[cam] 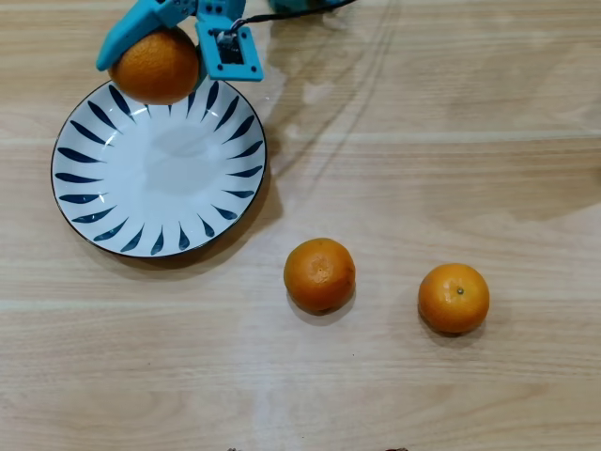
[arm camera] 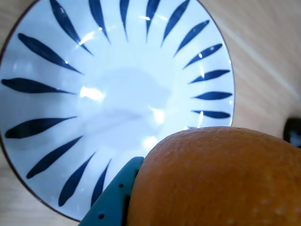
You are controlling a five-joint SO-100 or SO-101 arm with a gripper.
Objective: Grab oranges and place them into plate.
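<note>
Your gripper point(cam: 158, 58) has its blue jaws clamped round the largest orange point(cam: 156, 66), one finger point(arm camera: 113, 200) pressed against the fruit's left side in the wrist view. You hold that orange over the far rim of the plate point(cam: 103, 202) in the overhead view, and whether it touches the rim cannot be told. The plate sits at the left of the wooden table point(cam: 451, 122). Two smaller oranges rest on the table, nearer and to the right: one point(cam: 319, 274) near the plate, the other point(cam: 454, 298) further right, apart from it.
</note>
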